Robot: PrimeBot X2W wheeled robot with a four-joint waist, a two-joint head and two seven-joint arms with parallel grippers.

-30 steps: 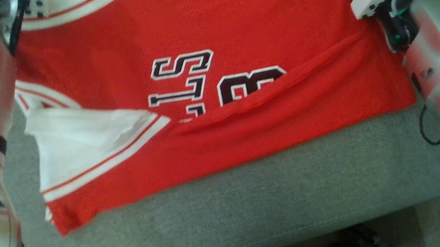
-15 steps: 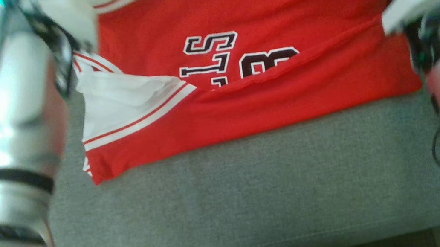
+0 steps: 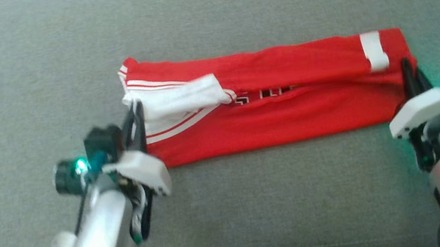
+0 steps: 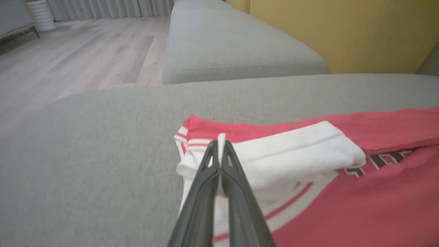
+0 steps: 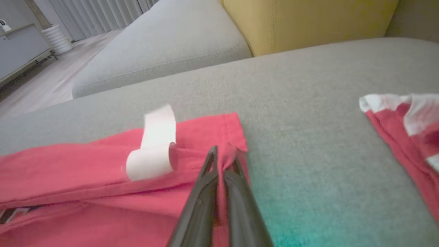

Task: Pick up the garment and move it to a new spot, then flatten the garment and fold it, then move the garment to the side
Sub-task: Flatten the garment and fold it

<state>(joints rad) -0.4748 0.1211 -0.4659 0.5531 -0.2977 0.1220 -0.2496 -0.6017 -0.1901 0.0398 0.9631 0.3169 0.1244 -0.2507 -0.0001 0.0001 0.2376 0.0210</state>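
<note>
Head view has my left tool (image 3: 136,107) pinching the white-trimmed end of the folded red garment (image 3: 279,119) and my right tool (image 3: 406,67) pinching its other end, the cloth lying stretched between them on the grey cushion (image 3: 230,10).

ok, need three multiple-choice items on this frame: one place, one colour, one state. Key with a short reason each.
1. The red jersey lies on:
A) a wooden table
B) the grey sofa cushion
C) a metal rack

2. The trim at the end that the left gripper pinches is:
A) blue
B) black
C) white

3. The two grippers are:
A) both open above the jersey
B) both shut on the jersey, one at each end
C) left shut, right open

Key:
1 B: grey fabric surrounds the folded band.
2 C: white trim sits in its shut jaws in the left wrist view.
3 B: the right gripper pinches the red hem at the other end.
</note>
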